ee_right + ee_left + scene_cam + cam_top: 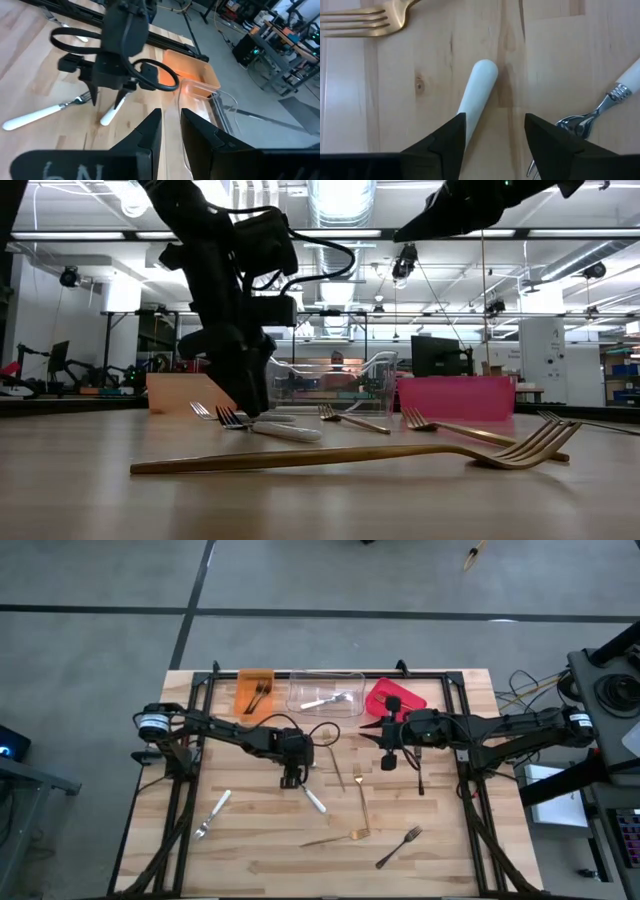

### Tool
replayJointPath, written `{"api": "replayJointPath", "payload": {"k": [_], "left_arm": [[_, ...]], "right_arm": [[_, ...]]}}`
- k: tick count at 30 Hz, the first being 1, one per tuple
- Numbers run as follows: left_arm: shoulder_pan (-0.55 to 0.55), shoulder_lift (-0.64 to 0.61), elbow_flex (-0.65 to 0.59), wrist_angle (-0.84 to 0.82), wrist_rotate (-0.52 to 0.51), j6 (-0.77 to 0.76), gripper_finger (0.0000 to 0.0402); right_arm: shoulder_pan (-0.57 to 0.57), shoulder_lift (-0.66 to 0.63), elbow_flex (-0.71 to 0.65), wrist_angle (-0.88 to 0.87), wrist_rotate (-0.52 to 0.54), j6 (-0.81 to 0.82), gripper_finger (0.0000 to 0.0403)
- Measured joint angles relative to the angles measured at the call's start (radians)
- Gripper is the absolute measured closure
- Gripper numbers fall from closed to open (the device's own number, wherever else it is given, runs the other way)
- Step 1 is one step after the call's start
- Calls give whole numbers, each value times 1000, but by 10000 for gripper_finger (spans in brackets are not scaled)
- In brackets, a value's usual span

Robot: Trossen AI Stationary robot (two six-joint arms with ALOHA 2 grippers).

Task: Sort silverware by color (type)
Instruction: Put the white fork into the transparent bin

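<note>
Two dark fingers (447, 145) of the left end effector (291, 778) stand apart, straddling a white-handled fork (477, 92) lying on the worktop (250, 850), just in front of the clear bin (325, 692). Beside that bin, the right end effector (388, 750) hovers, fingers nearly together, holding nothing.

Both arms are matte black, boxy-jointed, with looping black cables at the wrists. The left arm (230, 732) has a silver ring near its base; the right arm (500, 728) matches it.
</note>
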Motion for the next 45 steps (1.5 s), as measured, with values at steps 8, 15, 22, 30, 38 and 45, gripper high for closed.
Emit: {"api": "replayJointPath", "payload": {"k": [8, 15, 22, 30, 38, 45], "left_arm": [[25, 19, -4, 40, -1, 7, 222], [42, 50, -3, 59, 0, 3, 235], [41, 59, -3, 68, 6, 6, 278], [41, 60, -1, 98, -12, 19, 384], [32, 59, 33, 57, -15, 74, 396], [-10, 55, 114, 3, 8, 161, 400]], "right_arm": [[-49, 1, 0, -1, -1, 1, 339], [-58, 1, 0, -5, -2, 8, 339], [-58, 1, 1, -4, -2, 2, 339], [-58, 1, 0, -4, -2, 9, 339], [-58, 11, 0, -5, -4, 151, 339], [-58, 120, -39, 5, -37, 386, 339]]}}
